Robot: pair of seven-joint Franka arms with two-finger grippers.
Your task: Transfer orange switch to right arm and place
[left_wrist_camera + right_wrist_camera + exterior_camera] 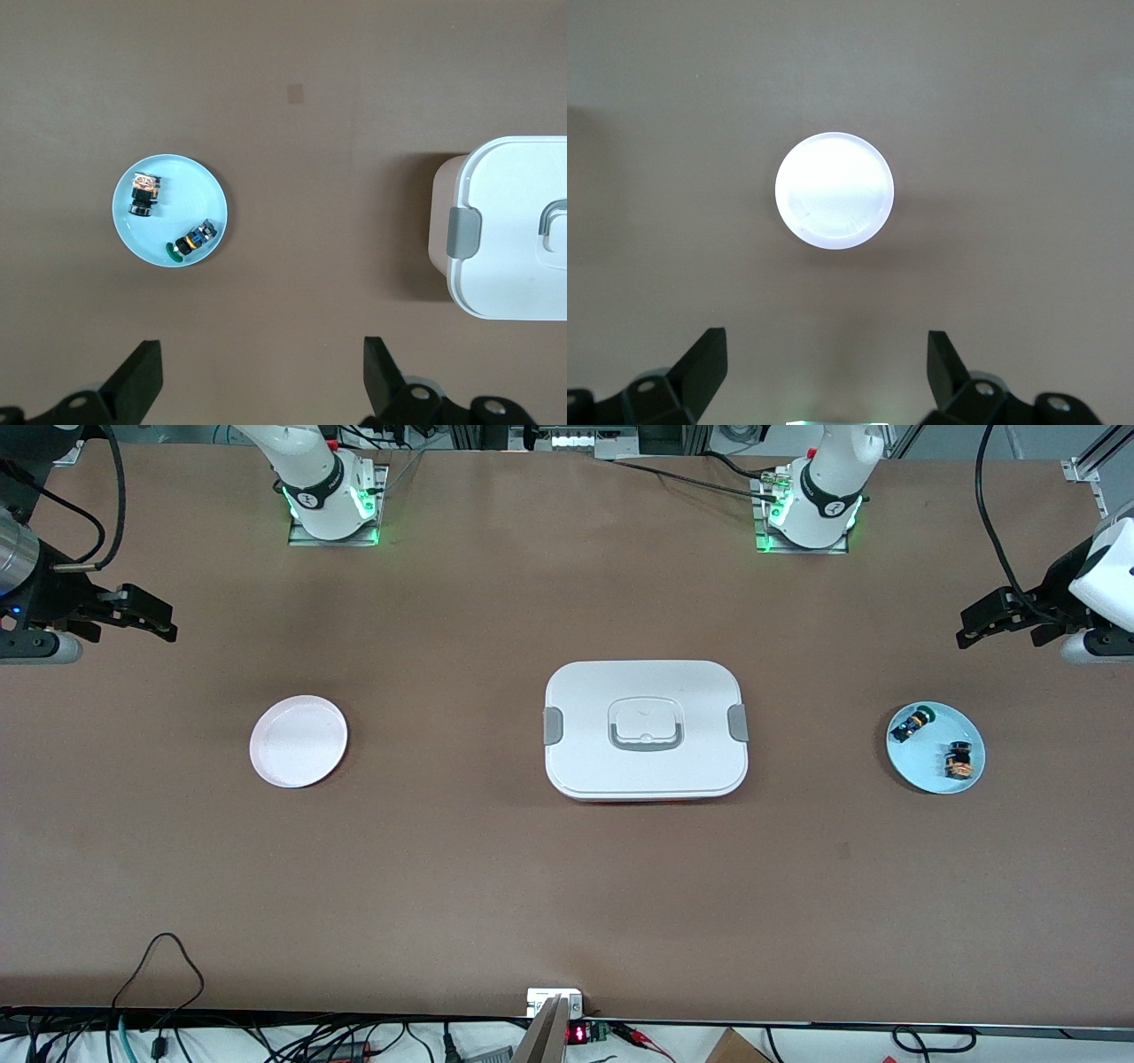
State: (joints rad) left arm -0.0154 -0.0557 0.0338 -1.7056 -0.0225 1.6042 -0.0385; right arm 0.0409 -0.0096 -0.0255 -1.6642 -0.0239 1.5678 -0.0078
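From the front we see the orange switch (959, 761) lying in a pale blue plate (923, 772) toward the left arm's end of the desk (567, 886), beside a blue and green switch (911, 724). A white lidded box (646, 729) sits mid-desk, a white plate (299, 741) toward the right arm's end.

In the left wrist view, the left tool (263, 376) hangs open, gripping nothing; the orange switch (143, 194) looks tipped on its side, perhaps.

In the right wrist view, the right tool (827, 372) is open over the desk near the white plate (834, 190).

The orange switch (959, 761), small, black with copper-coloured parts, lies on the light blue plate (921, 766), apart from the blue-green switch (911, 723).
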